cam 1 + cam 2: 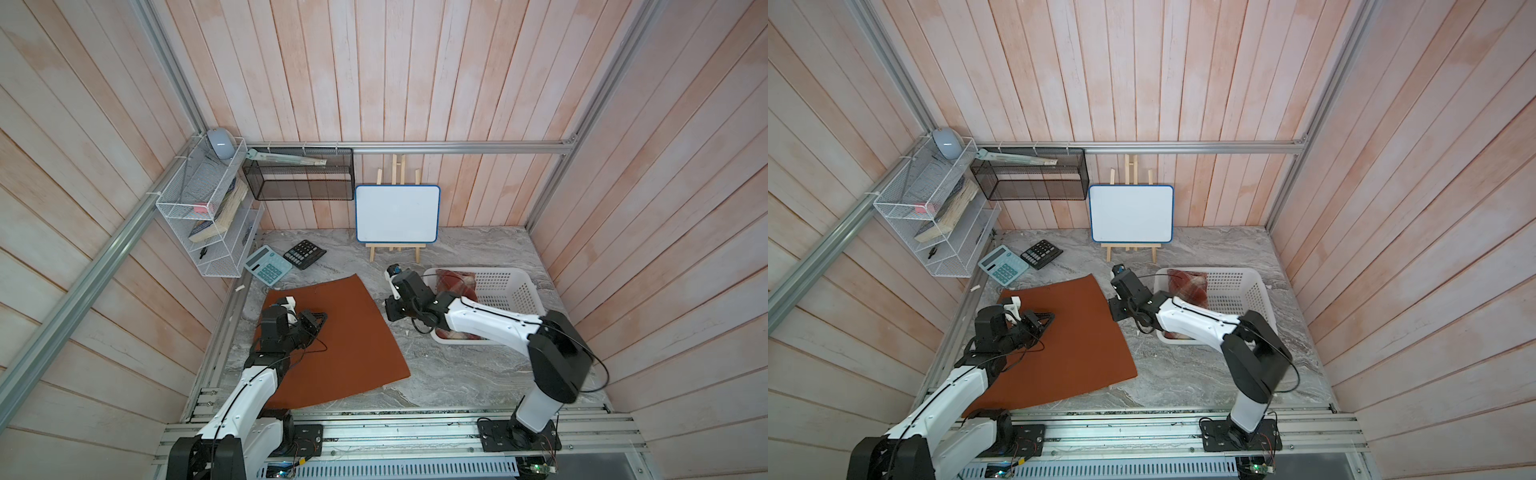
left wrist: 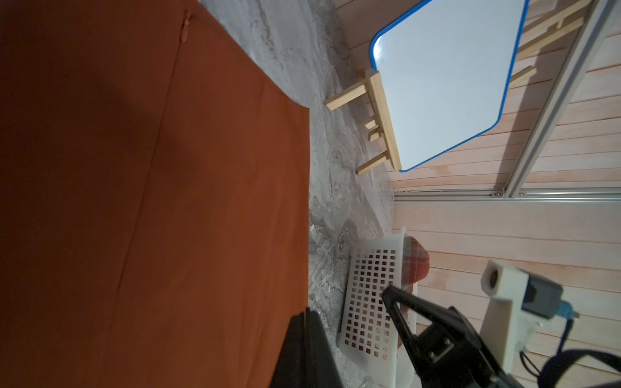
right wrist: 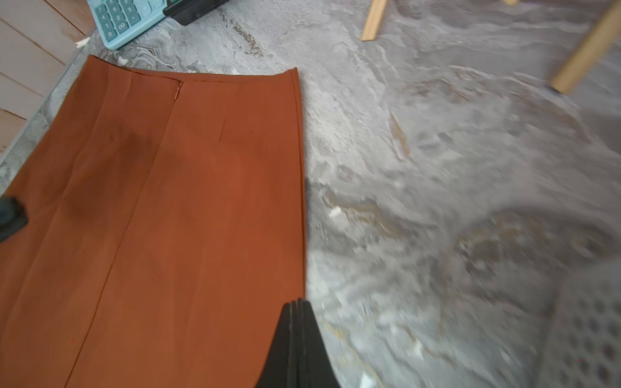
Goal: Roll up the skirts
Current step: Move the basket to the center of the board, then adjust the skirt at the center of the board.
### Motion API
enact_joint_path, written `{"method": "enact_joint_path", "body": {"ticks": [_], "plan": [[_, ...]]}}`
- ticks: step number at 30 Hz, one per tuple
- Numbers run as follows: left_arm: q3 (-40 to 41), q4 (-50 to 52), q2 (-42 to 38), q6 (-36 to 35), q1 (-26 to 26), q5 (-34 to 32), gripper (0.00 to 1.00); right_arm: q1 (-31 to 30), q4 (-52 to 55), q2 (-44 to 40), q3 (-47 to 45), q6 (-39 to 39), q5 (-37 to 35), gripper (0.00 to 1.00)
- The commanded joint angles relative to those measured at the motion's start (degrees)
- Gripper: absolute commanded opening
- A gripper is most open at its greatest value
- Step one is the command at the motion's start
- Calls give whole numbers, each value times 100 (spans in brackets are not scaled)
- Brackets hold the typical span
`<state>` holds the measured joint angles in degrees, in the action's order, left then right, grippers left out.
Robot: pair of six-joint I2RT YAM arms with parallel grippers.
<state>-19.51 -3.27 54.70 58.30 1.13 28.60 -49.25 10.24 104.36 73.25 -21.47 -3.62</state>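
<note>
The orange skirt point(image 1: 345, 340) point(image 1: 1075, 340) point(image 2: 168, 201) point(image 3: 184, 218) is lying spread flat on the table point(image 1: 457, 374), its zip point(image 3: 178, 90) pointing at its far edge. The left claw point(image 1: 323, 318) point(image 1: 1051, 316) point(image 2: 307, 315) is hovering over the skirt's left part with its jaws pressed together and no cloth showing between them, and the left arm is covering the skirt's near left corner. The right claw point(image 1: 390, 311) point(image 1: 1115, 309) point(image 3: 297, 305) is hanging at the skirt's right edge, also closed, gripping nothing that shows; whether it is touching the cloth cannot be told. Right of the skirt and apart from it, a white basket point(image 1: 511, 276) point(image 1: 1239, 291) point(image 2: 366, 295) is holding the plaid skirt point(image 1: 455, 280) point(image 1: 1187, 282) point(image 2: 415, 262), bunched up, with the right arm crossing above the basket's near end. Just beyond the skirt's far left corner a teal calculator point(image 1: 268, 264) point(image 3: 124, 16) is sitting close to the cloth, a black calculator point(image 1: 304, 253) touching it on the right side. Beyond the skirt's far right corner a whiteboard point(image 1: 397, 214) is leaning on a small easel point(image 1: 395, 249). Far left of the skirt a white wire rack point(image 1: 199, 216) and a black mesh shelf point(image 1: 299, 178) are hanging on the walls. White crumbs are lying scattered around the skirt. The teal calculator's keys are showing digits, among them 0 and 00; its other markings are too small to read.
</note>
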Motion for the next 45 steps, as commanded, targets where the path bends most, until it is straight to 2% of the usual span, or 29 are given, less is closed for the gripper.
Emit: {"method": "enact_joint_path", "body": {"ticks": [1, 4, 9, 13, 20, 27, 29, 31, 35, 37, 40, 45], "plan": [[257, 426, -455, 431, -25, -231, 0, -11, -16, 1031, 1059, 432, 479, 0], [463, 795, -595, 425, -33, -356, 0, 0, -283, 1645, 1547, 439, 466, 0], [872, 419, -516, 679, -27, -228, 0, 16, -260, 2381, 2453, 668, 526, 0], [925, 368, -465, 732, -42, -242, 0, 118, 182, 2756, 2942, 830, 96, 0], [915, -62, -174, 660, -41, -201, 0, 1028, -246, 1784, 1564, 399, -119, 0], [852, -486, 250, 621, -42, -149, 0, 1010, -79, 701, -97, -34, -604, 0], [796, -474, 336, 579, -42, -177, 0, 1029, 20, 486, -423, -129, -930, 0], [745, -483, 434, 555, -42, -219, 0, 1172, 185, 341, -635, -100, -1197, 0], [701, -597, 606, 583, -42, -163, 0, 1762, 195, -47, -1068, 124, -1327, 0], [723, -633, 616, 638, -42, -147, 0, 1875, 67, -211, -1125, 399, -1281, 0], [759, -573, 525, 651, -42, -179, 0, 1610, 154, -91, -724, 566, -923, 0], [978, -134, -29, 834, -49, -355, 0, 555, 185, 636, 443, 839, -716, 0]]}}
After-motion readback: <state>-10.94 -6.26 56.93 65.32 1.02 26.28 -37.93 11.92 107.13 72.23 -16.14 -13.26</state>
